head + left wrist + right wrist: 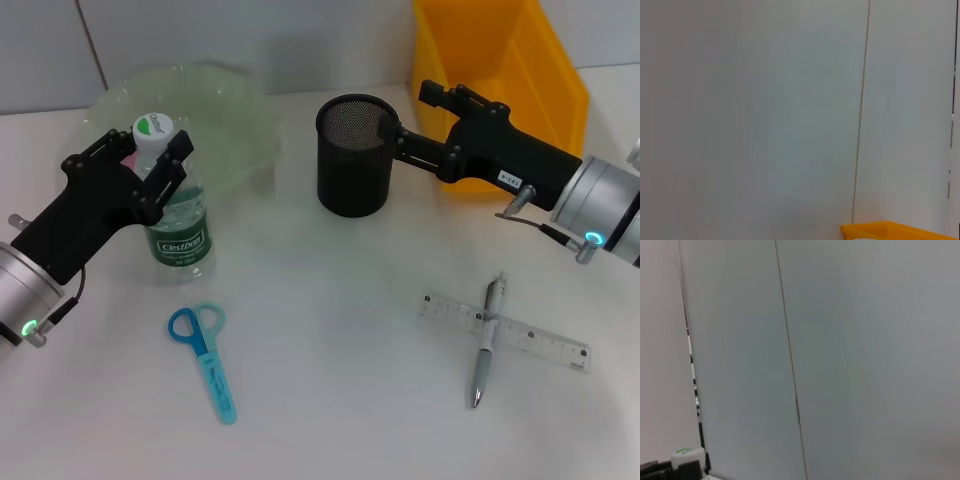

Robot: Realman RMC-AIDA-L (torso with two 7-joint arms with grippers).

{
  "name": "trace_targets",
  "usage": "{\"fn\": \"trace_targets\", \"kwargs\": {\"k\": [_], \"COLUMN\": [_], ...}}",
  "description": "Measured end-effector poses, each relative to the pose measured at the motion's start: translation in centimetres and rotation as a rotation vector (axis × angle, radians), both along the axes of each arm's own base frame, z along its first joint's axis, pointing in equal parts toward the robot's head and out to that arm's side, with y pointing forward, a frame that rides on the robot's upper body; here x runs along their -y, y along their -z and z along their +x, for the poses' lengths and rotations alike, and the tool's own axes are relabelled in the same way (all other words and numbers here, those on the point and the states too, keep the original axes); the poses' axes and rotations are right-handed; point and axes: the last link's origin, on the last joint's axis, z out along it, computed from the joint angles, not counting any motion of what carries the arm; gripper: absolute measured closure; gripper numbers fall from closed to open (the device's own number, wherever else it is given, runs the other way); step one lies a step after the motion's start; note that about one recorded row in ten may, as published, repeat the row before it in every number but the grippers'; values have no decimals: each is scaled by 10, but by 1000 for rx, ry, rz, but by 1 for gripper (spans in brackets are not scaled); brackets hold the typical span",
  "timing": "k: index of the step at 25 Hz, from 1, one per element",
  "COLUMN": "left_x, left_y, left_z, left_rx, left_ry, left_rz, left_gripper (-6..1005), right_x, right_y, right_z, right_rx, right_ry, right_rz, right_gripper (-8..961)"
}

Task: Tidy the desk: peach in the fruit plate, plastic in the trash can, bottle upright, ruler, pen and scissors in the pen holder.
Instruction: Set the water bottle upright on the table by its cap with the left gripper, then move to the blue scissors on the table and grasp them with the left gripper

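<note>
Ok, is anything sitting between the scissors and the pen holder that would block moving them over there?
Nothing visible does. The blue scissors lie flat on bare table, and the stretch up to the black mesh pen holder is open. The water bottle, gripped by the left end effector, stands off to the side of that path.

Pen (486, 340) across ruler (505, 331), scissors (205, 358) leftward

My left gripper (150, 160), at the left of the head frame, is matte black and angular, with slotted finger links, and joins a silver cylindrical wrist with a small green light and a thin black cable. My right gripper (392, 135), at the upper right, has the same black housing, a small white label, a silver wrist, a blue-green light and a cable.
</note>
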Motion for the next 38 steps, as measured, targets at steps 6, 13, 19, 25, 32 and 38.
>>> {"fn": "trace_targets", "kwargs": {"k": [6,13,19,25,32,38], "left_x": [0,-1,-1,-1,0,5], "left_y": [1,2,2,2,1,-9], "left_z": [1,-1,-2,-2,-2,-4], "left_rx": [8,4,1,2,10,73], "left_ry": [-3,-14,-22,-24,-23,-11], "left_rz": [-4,-8,-10,-11,-10,-22], "left_gripper": [479,475,472,469,432,414], "right_x": [0,0,1,1,1,0], "right_y": [0,1,1,1,1,-1], "right_z": [0,0,1,1,1,1], "right_rx": [2,2,1,1,1,-9], "right_ry": [-1,0,2,2,2,9], "right_rz": [1,0,-2,-2,-2,10], "right_gripper": [151,153,154,155,157,158]}}
